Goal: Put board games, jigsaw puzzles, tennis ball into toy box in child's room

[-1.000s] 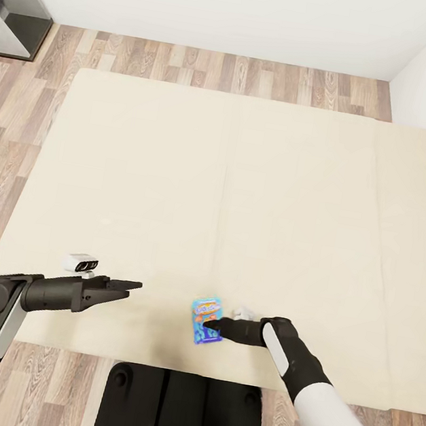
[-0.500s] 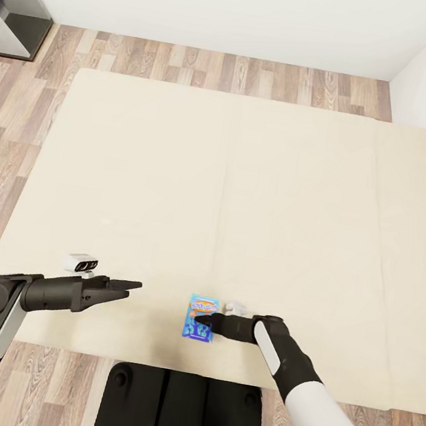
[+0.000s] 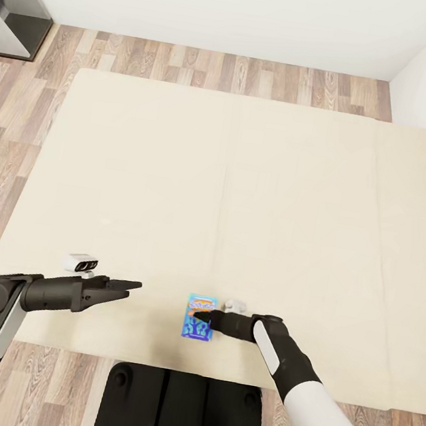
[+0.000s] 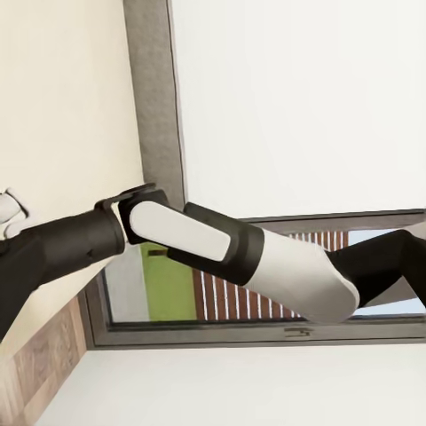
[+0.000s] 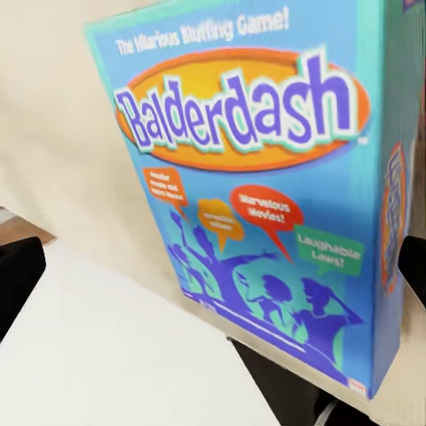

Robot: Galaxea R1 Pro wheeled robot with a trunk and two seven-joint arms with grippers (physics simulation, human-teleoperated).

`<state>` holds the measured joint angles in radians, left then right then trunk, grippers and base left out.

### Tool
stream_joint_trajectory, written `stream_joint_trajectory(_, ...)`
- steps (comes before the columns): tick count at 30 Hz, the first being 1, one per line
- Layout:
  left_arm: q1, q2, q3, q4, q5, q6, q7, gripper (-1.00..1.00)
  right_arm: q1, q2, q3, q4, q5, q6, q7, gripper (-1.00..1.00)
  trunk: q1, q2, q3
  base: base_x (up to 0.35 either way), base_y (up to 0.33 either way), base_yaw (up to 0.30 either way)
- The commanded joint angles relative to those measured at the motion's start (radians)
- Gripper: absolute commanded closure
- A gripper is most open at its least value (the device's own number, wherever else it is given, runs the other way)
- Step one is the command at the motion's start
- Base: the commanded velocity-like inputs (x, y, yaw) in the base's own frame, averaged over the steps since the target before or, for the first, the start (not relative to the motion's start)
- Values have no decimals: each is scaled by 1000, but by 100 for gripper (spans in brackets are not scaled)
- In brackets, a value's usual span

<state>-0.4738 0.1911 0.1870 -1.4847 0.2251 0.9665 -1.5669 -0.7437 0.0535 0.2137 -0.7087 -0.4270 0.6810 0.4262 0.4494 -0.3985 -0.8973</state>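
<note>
A small blue board game (image 3: pixel 201 305) lettered Balderdash lies near the front edge of the cream bed (image 3: pixel 246 177). My right gripper (image 3: pixel 198 316) reaches in from the right and lies over the box's middle. In the right wrist view the box (image 5: pixel 240 177) is very close, with a black finger (image 5: pixel 18 271) at one side and the other finger hard against the box's opposite side. My left gripper (image 3: pixel 134 287) hovers over the bed to the left of the box, holding nothing. The left wrist view looks across at my right arm (image 4: pixel 222 248).
Wood plank floor (image 3: pixel 23 107) surrounds the bed, with white walls behind and at the right. A grey piece of furniture (image 3: pixel 18 10) stands at the far left. My dark base (image 3: pixel 182 407) is against the bed's front edge. A window (image 4: pixel 266 293) shows beyond the arm.
My right gripper moved left along the bed's front edge, and the blue box went with it and turned from tilted to straight. The left arm has not moved.
</note>
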Motion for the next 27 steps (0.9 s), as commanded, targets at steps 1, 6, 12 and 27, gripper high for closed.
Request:
stream_joint_trajectory(1, 0, 0, 0, 0, 0, 11, -4, -100, 0, 0, 0, 0, -2, 1, 7, -100, 1, -1, -1, 0, 0, 0)
stream_joint_trajectory(6, 0, -1, -1, 0, 0, 11, -4, -100, 0, 4, 0, 2, -3, -4, 24, -100, 1, -1, -1, 0, 0, 0)
stream_joint_trajectory(12, 0, 0, -1, 0, -1, 11, -4, -100, 0, 6, 1, 5, 0, -2, 29, -100, 1, -1, -1, 0, 0, 0)
stream_joint_trajectory(27, 0, 0, 0, 1, -1, 11, -4, -100, 0, 3, -2, 8, -2, 3, 31, -100, 1, -1, -1, 0, 0, 0)
